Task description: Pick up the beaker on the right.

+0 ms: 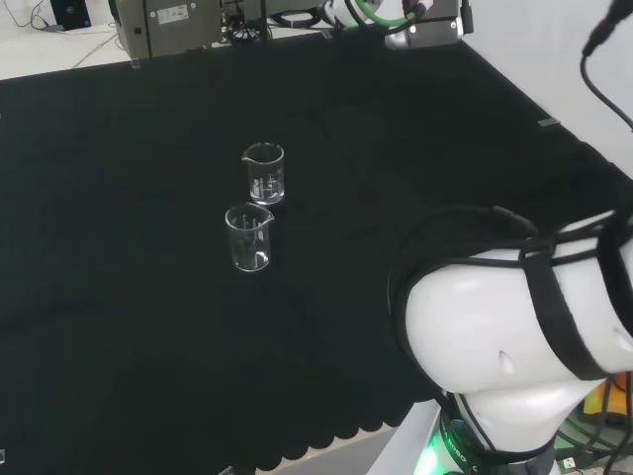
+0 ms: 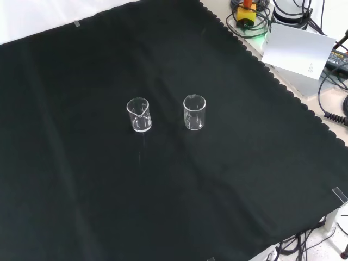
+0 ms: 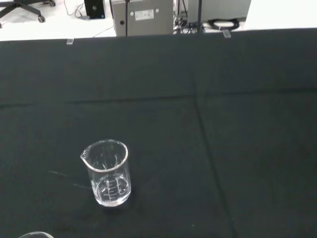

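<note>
Nothing lifted yet: both small clear glass beakers standing upright on the black-cloth-covered desk [image 2: 65,206], untouched. Counting two beakers, close together near the cloth's middle: in the front view, left beaker [image 2: 138,115] and right beaker [image 2: 194,112], the likely target. Approach, grasp and lift all remaining. Robot hand's fingers: cannot tell.
</note>
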Robot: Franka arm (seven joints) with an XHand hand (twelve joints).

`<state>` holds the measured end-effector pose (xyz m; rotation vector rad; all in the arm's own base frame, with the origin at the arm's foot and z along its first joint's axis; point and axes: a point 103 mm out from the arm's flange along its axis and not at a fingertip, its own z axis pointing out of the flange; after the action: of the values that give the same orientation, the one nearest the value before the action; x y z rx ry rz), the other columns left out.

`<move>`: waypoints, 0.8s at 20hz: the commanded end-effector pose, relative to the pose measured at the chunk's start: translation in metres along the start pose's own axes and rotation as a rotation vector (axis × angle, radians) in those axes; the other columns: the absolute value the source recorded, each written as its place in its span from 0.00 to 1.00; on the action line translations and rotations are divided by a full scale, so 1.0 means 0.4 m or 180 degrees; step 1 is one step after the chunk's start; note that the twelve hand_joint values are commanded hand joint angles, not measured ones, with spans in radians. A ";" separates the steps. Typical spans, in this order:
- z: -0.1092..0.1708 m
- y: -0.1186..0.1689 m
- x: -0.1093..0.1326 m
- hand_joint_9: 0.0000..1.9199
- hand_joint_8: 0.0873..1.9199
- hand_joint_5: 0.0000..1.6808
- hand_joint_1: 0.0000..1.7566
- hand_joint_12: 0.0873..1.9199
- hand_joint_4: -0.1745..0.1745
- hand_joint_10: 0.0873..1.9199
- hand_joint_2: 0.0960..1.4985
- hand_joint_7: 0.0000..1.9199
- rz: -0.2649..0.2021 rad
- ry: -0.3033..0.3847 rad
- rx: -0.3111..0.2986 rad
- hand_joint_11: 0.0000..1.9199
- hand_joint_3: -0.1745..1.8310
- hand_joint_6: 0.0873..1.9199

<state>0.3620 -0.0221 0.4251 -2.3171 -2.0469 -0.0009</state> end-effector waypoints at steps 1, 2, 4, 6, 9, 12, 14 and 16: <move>0.173 0.207 -0.074 0.15 0.23 0.19 0.42 0.71 0.54 0.29 0.47 0.07 -0.0071 0.0306 0.0170 0.04 0.40 0.00; 0.195 0.226 -0.076 0.15 0.24 0.19 0.42 0.71 0.53 0.29 0.47 0.06 -0.0088 0.0332 0.0202 0.04 0.40 0.00; 0.238 0.260 -0.078 0.15 0.24 0.19 0.42 0.71 0.53 0.29 0.45 0.06 -0.0124 0.0383 0.0274 0.04 0.40 0.00; 0.280 0.292 -0.074 0.15 0.24 0.19 0.42 0.71 0.54 0.29 0.44 0.06 -0.0168 0.0426 0.0343 0.04 0.40 0.00; 0.339 0.333 -0.057 0.14 0.24 0.18 0.41 0.71 0.54 0.29 0.43 0.06 -0.0235 0.0485 0.0431 0.04 0.40 0.00; 0.390 0.358 -0.036 0.14 0.24 0.18 0.41 0.71 0.54 0.29 0.42 0.06 -0.0324 0.0542 0.0510 0.04 0.40 0.00; 0.427 0.373 -0.021 0.14 0.23 0.17 0.40 0.71 0.53 0.29 0.42 0.06 -0.0418 0.0591 0.0547 0.03 0.40 0.00; 0.466 0.386 -0.004 0.13 0.23 0.16 0.39 0.71 0.53 0.28 0.41 0.05 -0.0483 0.0682 0.0591 0.02 0.40 0.00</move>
<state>0.4510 -0.0500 0.2779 -2.0990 -1.9457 0.1279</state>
